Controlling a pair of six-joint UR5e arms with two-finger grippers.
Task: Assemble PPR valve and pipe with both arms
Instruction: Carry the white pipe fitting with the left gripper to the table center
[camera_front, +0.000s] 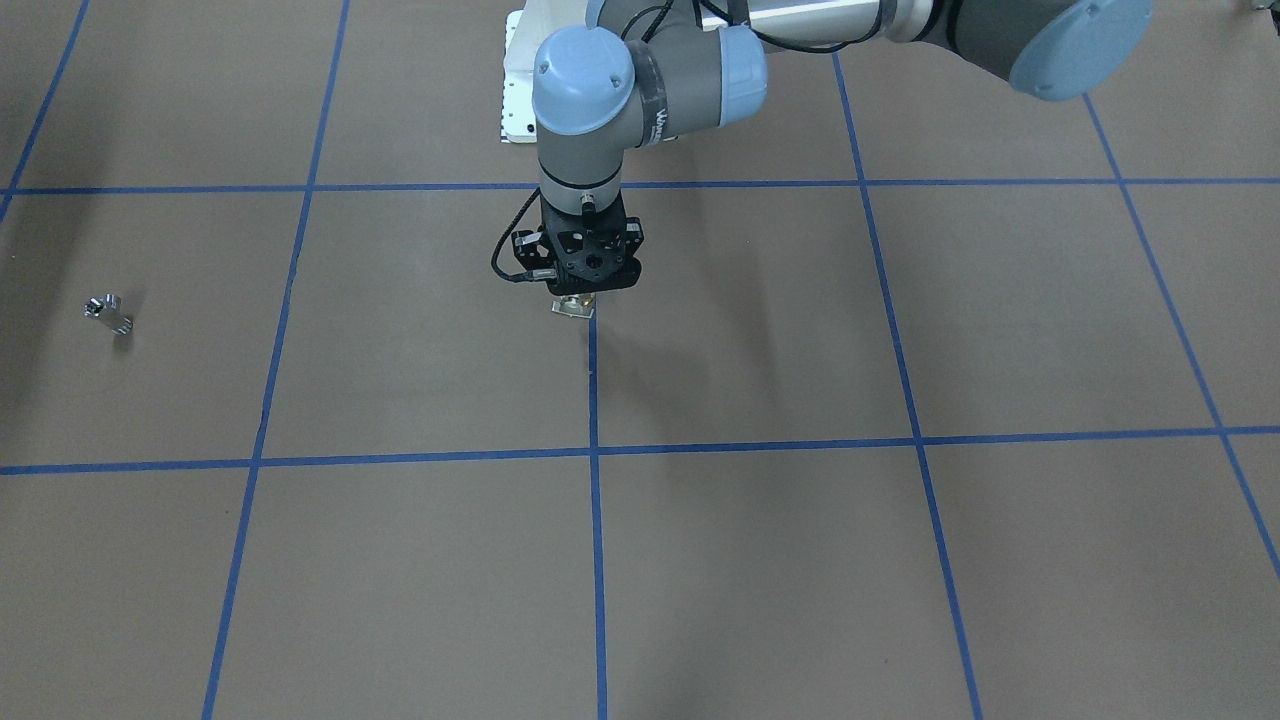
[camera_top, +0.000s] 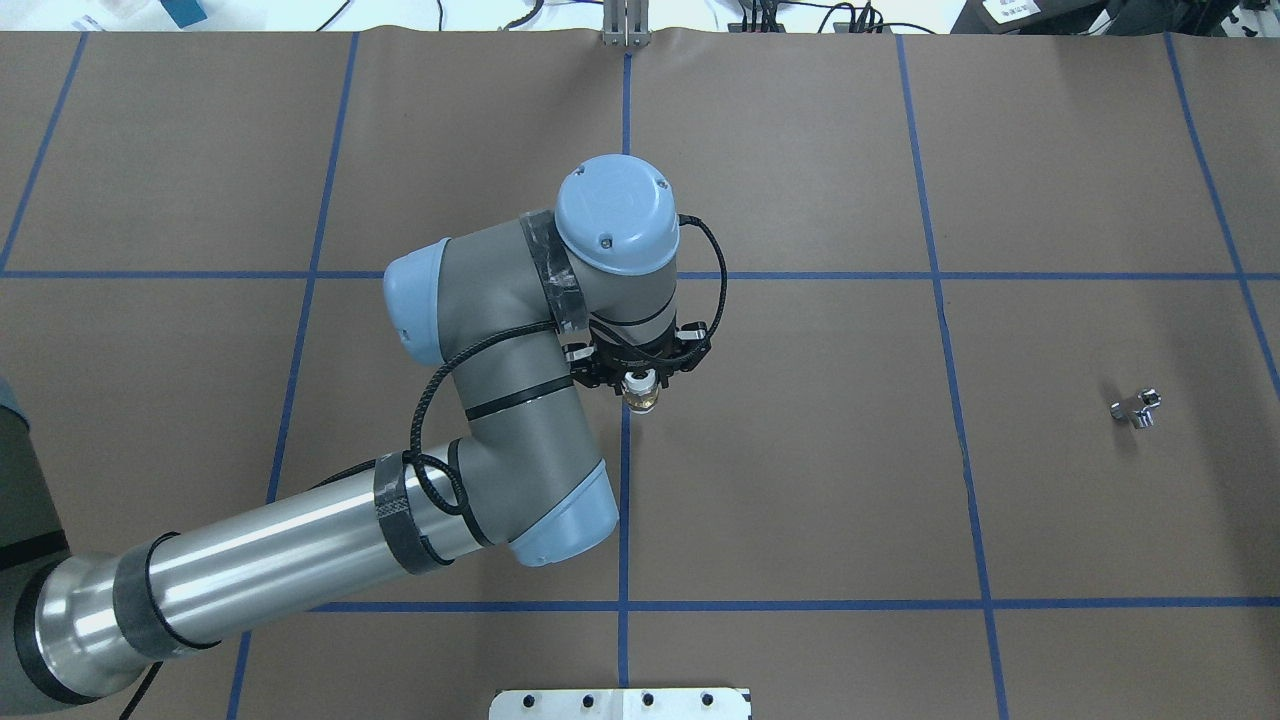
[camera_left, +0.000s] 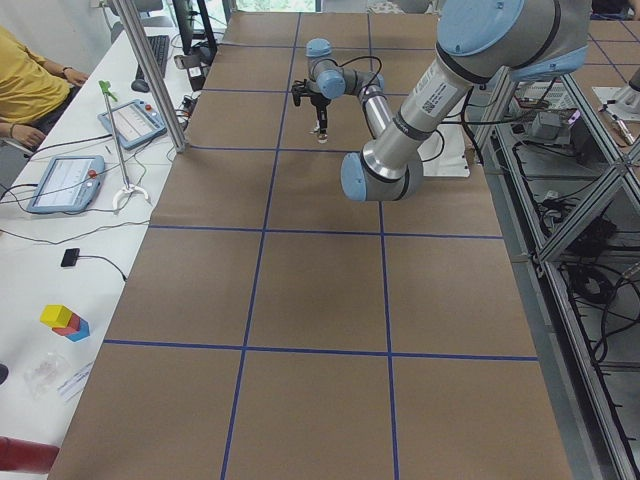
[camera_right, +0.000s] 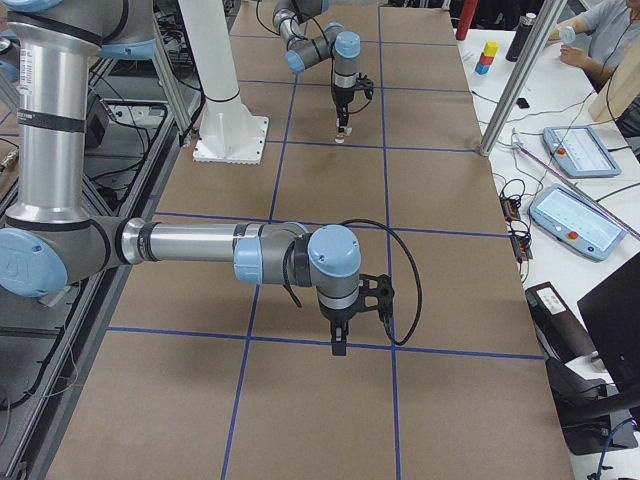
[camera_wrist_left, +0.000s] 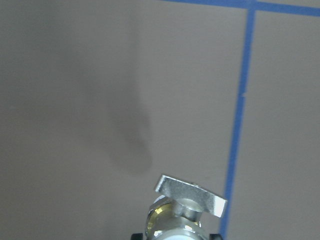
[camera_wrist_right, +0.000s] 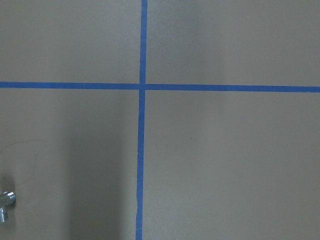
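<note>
My left gripper (camera_front: 578, 298) points straight down near the table's middle and is shut on the PPR valve (camera_front: 574, 307). The overhead view shows its white collar and brass body (camera_top: 641, 392) between the fingers. In the left wrist view the valve (camera_wrist_left: 185, 212) hangs with its flat tab handle out to the side, and its shadow falls apart from it on the brown paper. The pipe (camera_top: 1137, 408), a small silver T-shaped stub, lies alone far to my right (camera_front: 108, 313) and at the right wrist view's lower left edge (camera_wrist_right: 6, 204). My right gripper (camera_right: 340, 345) hangs over the table; I cannot tell if it is open.
The white pedestal base (camera_top: 620, 703) stands at the robot's edge of the table (camera_front: 518, 90). Blue tape lines (camera_top: 624, 500) grid the brown paper. Side benches hold tablets (camera_right: 582, 222), cables and toy blocks (camera_left: 66, 322), with operators seated there.
</note>
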